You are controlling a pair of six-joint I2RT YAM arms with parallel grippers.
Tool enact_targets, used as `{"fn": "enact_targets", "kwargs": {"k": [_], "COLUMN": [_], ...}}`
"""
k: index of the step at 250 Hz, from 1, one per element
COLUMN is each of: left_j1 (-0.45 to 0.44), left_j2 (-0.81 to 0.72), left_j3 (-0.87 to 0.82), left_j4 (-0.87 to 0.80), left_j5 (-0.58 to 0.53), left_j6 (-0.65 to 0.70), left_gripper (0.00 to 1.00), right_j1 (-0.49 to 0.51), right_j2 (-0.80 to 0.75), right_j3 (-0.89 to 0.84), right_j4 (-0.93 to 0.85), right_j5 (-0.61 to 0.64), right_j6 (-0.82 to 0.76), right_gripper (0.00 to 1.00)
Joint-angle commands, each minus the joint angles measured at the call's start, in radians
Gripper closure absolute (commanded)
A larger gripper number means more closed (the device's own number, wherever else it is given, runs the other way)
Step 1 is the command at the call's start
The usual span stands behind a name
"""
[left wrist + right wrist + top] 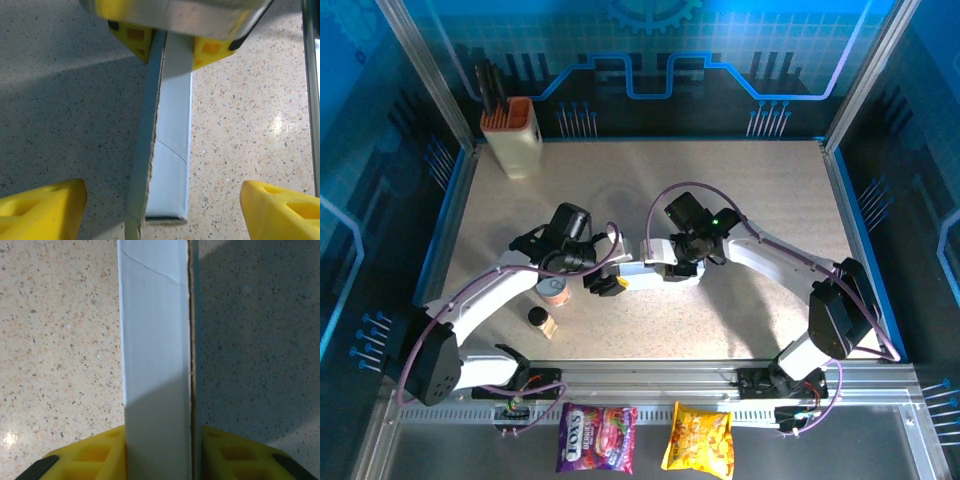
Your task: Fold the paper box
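**Top external.** Speckled beige tabletop [740, 190] inside blue-patterned walls. Both arms meet at centre on the paper box [650, 272], a narrow white strip lying between the left gripper [605, 282] and the right gripper [677, 262]. At far left, a cream holder [512, 140] with an orange top carries dark rods [490, 85] standing upright. A small jar [553, 290] sits beside the left arm, contents not discernible. Two snack bags [597, 452] lie beyond the table's near edge.

**Left wrist.** Left fingers [45, 210] are spread wide astride the box's near end, gripping nothing. The far end is pinched between the right gripper's yellow pads [212, 47]. A raw cardboard edge shows one panel standing against another.

**Right wrist.** Right fingers [95, 460] are clamped on both faces of the box.

**Step in hand (judged).** Pressing a crease. The left gripper should close squarely across the panels while the right holds steady, or the thin card may buckle or skew.
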Motion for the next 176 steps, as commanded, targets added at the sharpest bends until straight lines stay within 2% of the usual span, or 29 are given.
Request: {"fn": "enact_targets", "kwargs": {"k": [1, 73, 124, 176], "left_j1": [-0.012, -0.015, -0.015, -0.015], "left_j2": [0.018, 0.037, 0.037, 0.041], "left_j3": [-0.021, -0.032, -0.039, -0.041], "left_j4": [0.021, 0.005, -0.002, -0.015], "left_j5": [0.008, 0.009, -0.012, -0.020], "left_j6": [0.059, 0.104, 0.122, 0.134], "left_gripper": [0.22, 0.52, 0.61, 0.69], "right_j1": [0.021, 0.028, 0.008, -0.062], "right_j2": [0.018, 0.020, 0.000, -0.054], "right_j3": [0.033, 0.020, 0.001, -0.039], "right_j4": [0.008, 0.032, 0.048, 0.070], "right_j5": [-0.054, -0.061, -0.083, -0.140], "right_j6": [0.021, 0.027, 0.025, 0.016], "right_gripper": [0.65, 0.64, 0.61, 0.55]}}
